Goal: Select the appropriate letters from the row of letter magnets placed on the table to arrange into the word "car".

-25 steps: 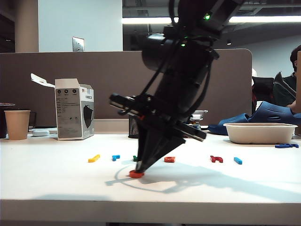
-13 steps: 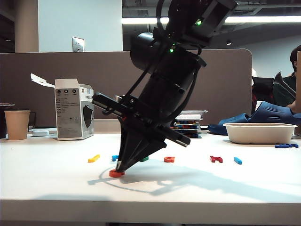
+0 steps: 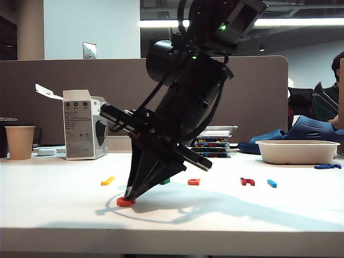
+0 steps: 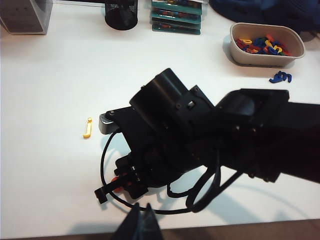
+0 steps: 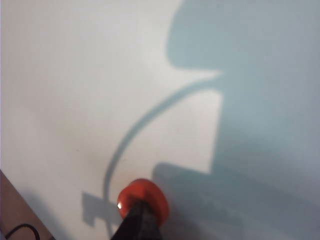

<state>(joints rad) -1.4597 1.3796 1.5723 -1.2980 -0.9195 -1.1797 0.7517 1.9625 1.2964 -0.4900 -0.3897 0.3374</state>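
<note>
On the white table [image 3: 54, 215], before a grey partition [image 3: 64, 91], the right gripper [image 3: 129, 196] presses down on an orange-red letter [image 3: 124, 202] near the front edge. The left gripper [image 4: 141, 225] looks pressed together.

Bright, even overhead lighting from a ceiling strip light [image 3: 161, 23] washes the white table [image 3: 54, 215] nearly to glare, throwing soft grey-blue arm and cable shadows across it (broadest in the right wrist view, itself soft and hazy), while the backlit arm reads near-black.
</note>
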